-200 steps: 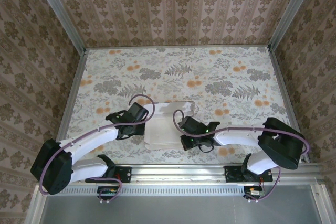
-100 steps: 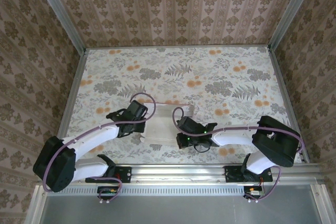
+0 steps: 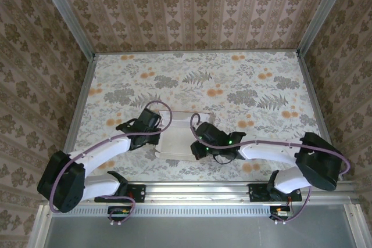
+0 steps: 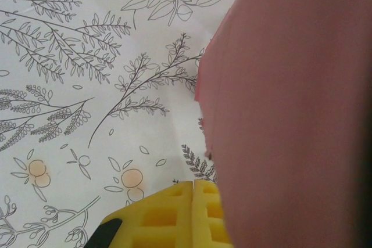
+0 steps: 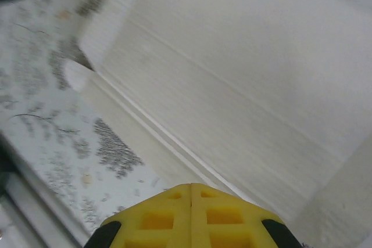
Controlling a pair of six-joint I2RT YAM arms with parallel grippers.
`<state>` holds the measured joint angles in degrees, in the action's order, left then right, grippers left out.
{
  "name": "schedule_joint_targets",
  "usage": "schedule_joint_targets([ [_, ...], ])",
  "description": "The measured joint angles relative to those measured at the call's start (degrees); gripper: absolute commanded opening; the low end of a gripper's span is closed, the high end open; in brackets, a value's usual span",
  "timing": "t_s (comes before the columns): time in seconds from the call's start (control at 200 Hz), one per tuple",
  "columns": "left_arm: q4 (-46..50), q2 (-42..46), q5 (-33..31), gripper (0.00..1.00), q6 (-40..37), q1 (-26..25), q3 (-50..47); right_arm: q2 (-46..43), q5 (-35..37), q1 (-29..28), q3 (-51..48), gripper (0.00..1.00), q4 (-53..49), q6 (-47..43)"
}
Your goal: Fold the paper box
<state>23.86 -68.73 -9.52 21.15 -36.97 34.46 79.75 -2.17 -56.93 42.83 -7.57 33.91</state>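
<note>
Sitting just short of the middle of the floral counter (image 3: pixel 261 85), toward 6 o'clock, the paper box (image 3: pixel 177 137) lies pale side up, its long axis running roughly 12 to 6, though the arms cover enough that I can't be sure. Its raised pink side (image 4: pixel 290 114) stands up on the left pincer's side. From the left pincer (image 3: pixel 156 125) the sheet lies at 3 o'clock. From the right pincer (image 3: pixel 197 143) it lies at 9. So the box is bracketed, each arm about as near as the other. Both pincers are fully closed with nothing between the pads: the left one's yellow tips sit just beside that standing pink side, and the right one's tips hang over the off-white inner face and its crease lines (image 5: pixel 157 132). I can't tell whether either tip is actually touching. My read: the next fold turns on pushing a side panel inward across those creases. Against a second ago, the right pincer has slid toward 9 o'clock, further onto the sheet, its elbow swinging out toward 3. The left pincer has crept toward 12, and the sheet's near-left corner now pokes out.
</note>
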Motion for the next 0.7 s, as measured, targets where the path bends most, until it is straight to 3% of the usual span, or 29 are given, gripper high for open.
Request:
schedule_joint_targets([
  [0.335, -0.7, -0.6, 0.9, 0.01, -0.5, 0.8, 0.0, -3.4, -1.2, 6.1, 19.3, 0.47, -15.6, -22.2],
  [0.7, -0.8, -0.6, 1.9, 0.01, -1.0, 1.6, 0.0, 10.2, 0.2, 11.0, 36.6, 0.51, -27.2, -40.6],
])
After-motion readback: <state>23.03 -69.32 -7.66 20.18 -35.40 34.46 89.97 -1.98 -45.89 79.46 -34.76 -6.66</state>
